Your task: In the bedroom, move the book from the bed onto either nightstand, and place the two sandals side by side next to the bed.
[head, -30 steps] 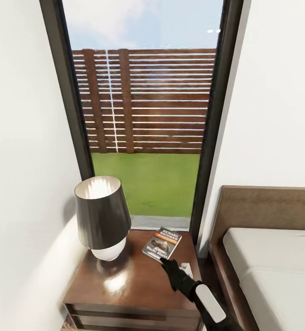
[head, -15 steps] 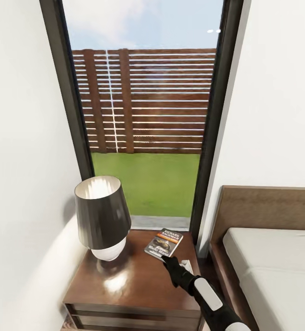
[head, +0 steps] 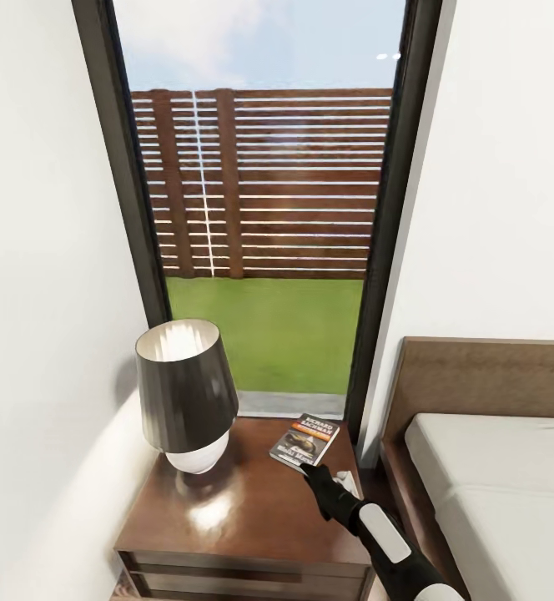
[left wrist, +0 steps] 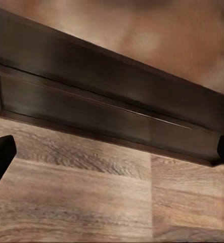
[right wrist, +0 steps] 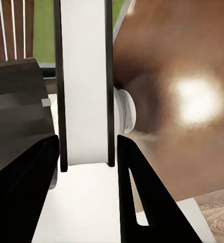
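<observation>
Thin dark paperback book with orange band (head: pixel 304 440) above far right edge of glossy reddish-brown wooden nightstand (head: pixel 235 509), right pincer (head: pixel 310 472) pinching its near edge, near half bare, black-shaded lamp (head: pixel 185 392) left, left pincer's fingers (left wrist: pixel 0 157) spread

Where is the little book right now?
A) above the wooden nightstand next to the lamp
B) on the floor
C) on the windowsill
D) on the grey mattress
A: the book is held flat above the nightstand top, to the right of the lamp, with the right gripper at its near edge.
</observation>
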Controlling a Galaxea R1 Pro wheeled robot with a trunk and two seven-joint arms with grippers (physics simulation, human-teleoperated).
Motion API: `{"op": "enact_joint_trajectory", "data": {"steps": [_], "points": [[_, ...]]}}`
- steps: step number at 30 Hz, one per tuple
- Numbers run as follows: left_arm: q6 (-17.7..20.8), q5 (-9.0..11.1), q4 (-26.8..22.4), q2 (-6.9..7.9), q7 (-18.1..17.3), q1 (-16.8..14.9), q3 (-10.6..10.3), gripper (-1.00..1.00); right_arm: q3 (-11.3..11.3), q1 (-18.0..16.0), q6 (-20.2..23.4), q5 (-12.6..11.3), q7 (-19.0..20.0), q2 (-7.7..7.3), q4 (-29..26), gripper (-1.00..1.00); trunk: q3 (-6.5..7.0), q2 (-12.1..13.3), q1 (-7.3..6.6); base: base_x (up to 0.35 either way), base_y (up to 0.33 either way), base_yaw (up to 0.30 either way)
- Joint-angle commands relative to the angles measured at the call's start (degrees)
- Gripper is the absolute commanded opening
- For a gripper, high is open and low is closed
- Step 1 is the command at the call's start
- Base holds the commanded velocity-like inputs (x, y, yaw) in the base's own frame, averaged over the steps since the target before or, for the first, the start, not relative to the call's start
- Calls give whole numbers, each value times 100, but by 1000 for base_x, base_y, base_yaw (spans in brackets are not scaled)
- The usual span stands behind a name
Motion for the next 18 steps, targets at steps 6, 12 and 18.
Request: {"op": "enact_joint_trajectory", "data": {"steps": [6,12,18], "points": [[1141,-38,-830,23,-1320,-7,56,100,26,-3,25,-17,22,3,1,-100,-6,-3,-1,0,0,0],[1586,-37,-1260,-4,-1886,-7,53,100,31,-3,35,-15,52,4,-5,-100,-6,-3,-1,0,0,0],[2034,-41,-1790,-27,-2552,-15,32,100,41,-3,37,-14,72,7,-8,-100,-6,-3,-1,0,0,0]]}}
